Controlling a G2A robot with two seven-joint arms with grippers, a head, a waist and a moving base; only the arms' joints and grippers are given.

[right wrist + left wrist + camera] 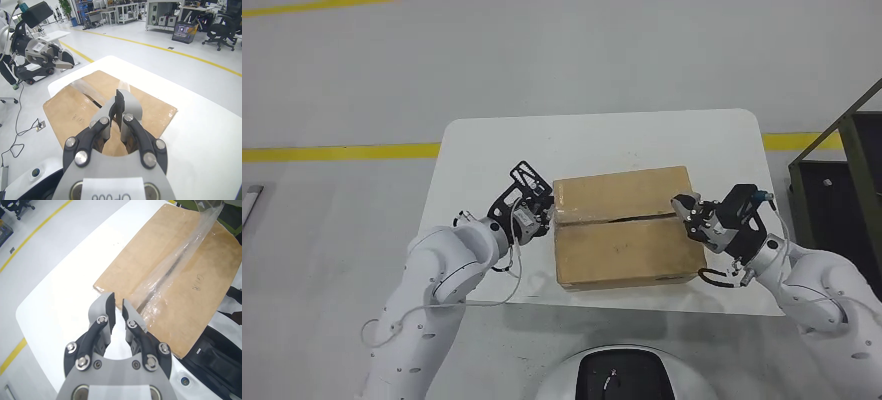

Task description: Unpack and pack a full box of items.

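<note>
In the middle of the table sits the cardboard box, flat and upright, both top flaps down. Clear tape runs along the centre seam. In the left wrist view the tape lies wrinkled on the cardboard at the near end and lifts off the box at the far end, rising toward the right arm.

The right gripper is over that far end of the seam, fingers pressed together. A bit of clear film shows at its tips, so it looks clamped on the loose tape end.

The left gripper is at the opposite short end of the box, just by the seam. Its fingers are a narrow gap apart and hold nothing. Cannot tell if the tips touch the cardboard.

Step in hand, as I judge it: the pack phase, near its end, laying the seal tape. The next move calls for the right gripper to let go of the strip and back off to the right. The left gripper would press the tape down along the seam. After that, the flaps stay taped shut.

Contents: hidden. A dark slit shows under the tape where the flaps meet, nothing readable inside.
</note>
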